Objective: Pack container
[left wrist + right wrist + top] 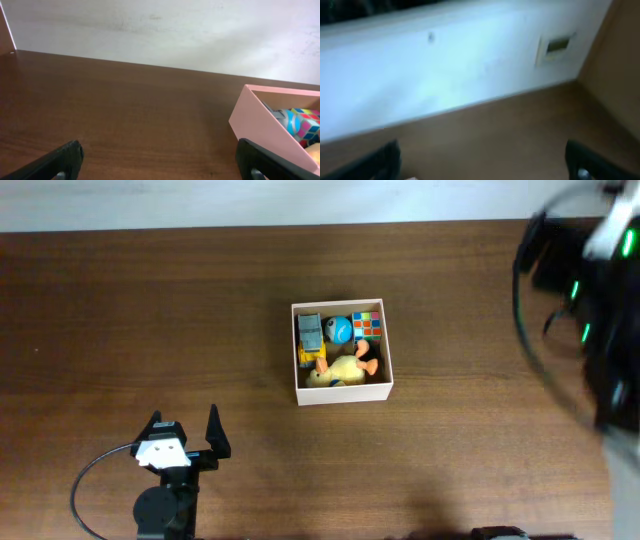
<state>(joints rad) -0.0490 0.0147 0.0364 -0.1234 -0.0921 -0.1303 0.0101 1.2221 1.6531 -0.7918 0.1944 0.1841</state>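
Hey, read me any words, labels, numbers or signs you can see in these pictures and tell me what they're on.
No text can be read anywhere.
The wall panel may hold a display, too blurred to read.
The puzzle cube in the container shows coloured squares only, no lettering.

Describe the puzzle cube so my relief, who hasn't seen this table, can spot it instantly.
On the brown table, find the white-walled container at the centre. In the overhead view, the puzzle cube sits in its top-right corner, right of the blue round toy. It alone shows a grid of coloured squares.
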